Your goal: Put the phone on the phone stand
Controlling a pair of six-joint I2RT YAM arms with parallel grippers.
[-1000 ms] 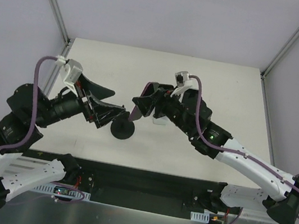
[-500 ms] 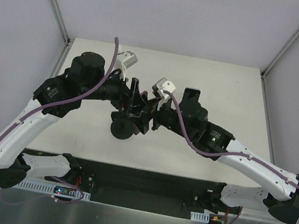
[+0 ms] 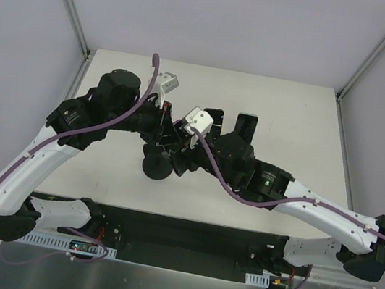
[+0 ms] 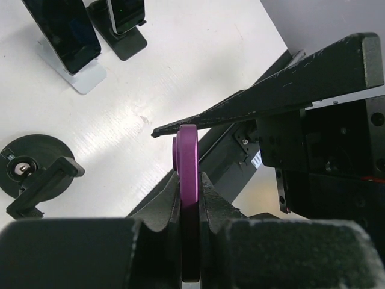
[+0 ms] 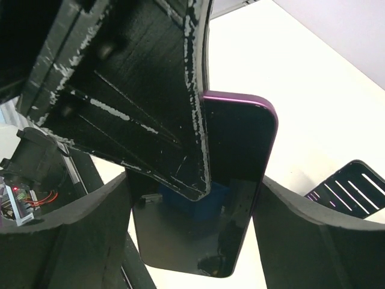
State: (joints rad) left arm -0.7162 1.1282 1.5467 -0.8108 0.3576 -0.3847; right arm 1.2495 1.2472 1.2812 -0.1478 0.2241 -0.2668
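The purple phone (image 4: 186, 144) hangs above the table between both grippers. In the left wrist view I see it edge-on, with my left gripper (image 4: 189, 186) shut on its front and back. Its dark screen (image 5: 237, 156) fills the right wrist view, and my right gripper (image 5: 192, 198) is shut across its width, one finger on each long edge. A scratched black finger of the left gripper (image 5: 138, 90) lies over the screen. From above, the two grippers meet at mid-table and hide the phone. The phone stand (image 3: 157, 162), a black round base with a clamp (image 4: 33, 162), sits just below them with nothing on it.
At the back of the table, a phone (image 3: 246, 127) leans on a white stand (image 4: 66, 36) and another stands in a black stand (image 4: 123, 18); from above they are right of the grippers. One of them shows at the right of the right wrist view, its dark screen reflecting strips of light.
My left arm swung in from the left, reached the phone held by the right gripper and shut on it. The right arm shifted a little to the left with the phone.
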